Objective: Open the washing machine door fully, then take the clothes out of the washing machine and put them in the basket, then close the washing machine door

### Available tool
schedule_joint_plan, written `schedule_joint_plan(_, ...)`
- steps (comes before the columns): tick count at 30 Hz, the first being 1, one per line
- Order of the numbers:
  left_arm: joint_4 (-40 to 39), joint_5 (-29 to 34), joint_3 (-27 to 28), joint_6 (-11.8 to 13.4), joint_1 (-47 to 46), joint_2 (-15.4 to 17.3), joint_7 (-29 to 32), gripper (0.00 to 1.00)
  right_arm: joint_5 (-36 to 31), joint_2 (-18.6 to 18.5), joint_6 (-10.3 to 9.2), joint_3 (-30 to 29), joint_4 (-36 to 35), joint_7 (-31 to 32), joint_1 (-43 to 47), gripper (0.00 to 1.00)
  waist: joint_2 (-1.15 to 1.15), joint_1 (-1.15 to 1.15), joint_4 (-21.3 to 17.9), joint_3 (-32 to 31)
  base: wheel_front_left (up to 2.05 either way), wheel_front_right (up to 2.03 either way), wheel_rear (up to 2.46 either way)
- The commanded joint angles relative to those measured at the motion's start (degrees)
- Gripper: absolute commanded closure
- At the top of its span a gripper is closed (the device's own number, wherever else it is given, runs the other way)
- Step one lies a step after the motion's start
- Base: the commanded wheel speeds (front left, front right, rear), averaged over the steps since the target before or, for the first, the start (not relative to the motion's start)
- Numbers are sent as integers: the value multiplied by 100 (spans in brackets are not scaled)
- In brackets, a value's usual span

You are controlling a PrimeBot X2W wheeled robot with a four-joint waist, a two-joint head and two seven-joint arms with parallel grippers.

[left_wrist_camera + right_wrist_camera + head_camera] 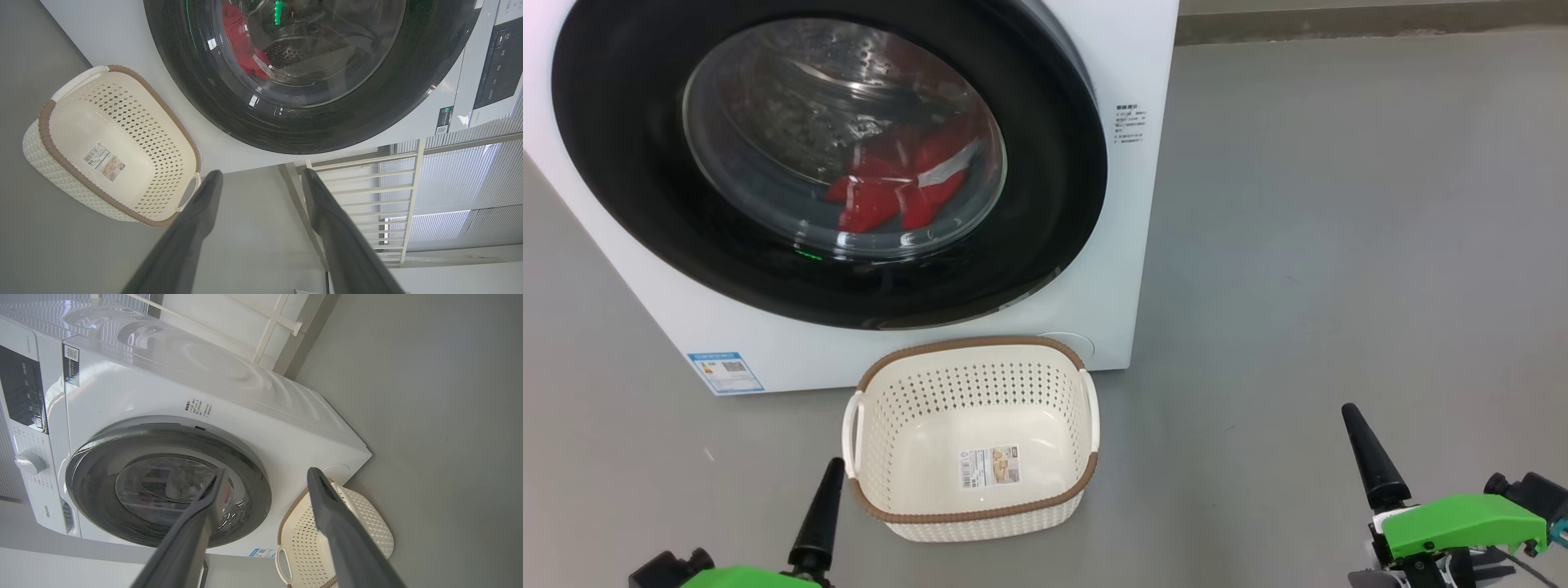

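Note:
The white washing machine point(1135, 245) stands on the floor, and its door point(629, 163) with the glossy black rim lies against the front. Red clothes point(898, 184) with a white stripe show through the glass, low in the drum. In front of the machine the cream basket point(972, 347) sits empty, a sticker on its bottom. My left gripper point(261, 173) is open and holds nothing; it hangs near the basket point(49, 134), below the door point(327, 130). My right gripper point(267, 471) is open too, off to the right, facing the door point(94, 490) and the basket point(367, 522).
Grey floor point(1339, 245) spreads wide to the right of the machine. A white railing point(367, 192) and window blinds stand beside the machine. The control panel point(20, 392) and a knob point(28, 462) sit above the door.

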Motion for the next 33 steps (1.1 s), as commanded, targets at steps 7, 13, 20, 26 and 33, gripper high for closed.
schedule_joint_plan(7, -106, 702, -26, 112, -367, 73, -163, 0, -952, -51, 1, -30, -187, -165, -377, 0, 0, -1, -15, 5, 0, 0, 0)
schedule_joint_plan(13, -106, 1121, -72, 147, -448, 75, -248, 0, -1432, -57, 1, -33, -260, -249, -405, 0, 0, -1, -18, 8, 0, 0, 0)
schedule_joint_plan(20, -116, 1735, -139, 200, -530, 82, -367, 0, -2063, -67, 1, -5, -325, -367, -431, 0, 0, -1, -24, -7, 0, 0, 0)
schedule_joint_plan(26, -108, 2232, -218, 246, -587, 88, -469, 0, -2507, -76, 2, 18, -365, -469, -484, 0, 0, -1, -34, -16, 0, 0, 0)
schedule_joint_plan(33, -31, 2757, -352, 307, -712, 96, -587, 0, -3010, -86, 2, 43, -382, -586, -569, 0, 0, -1, -34, -20, 0, 0, 0)
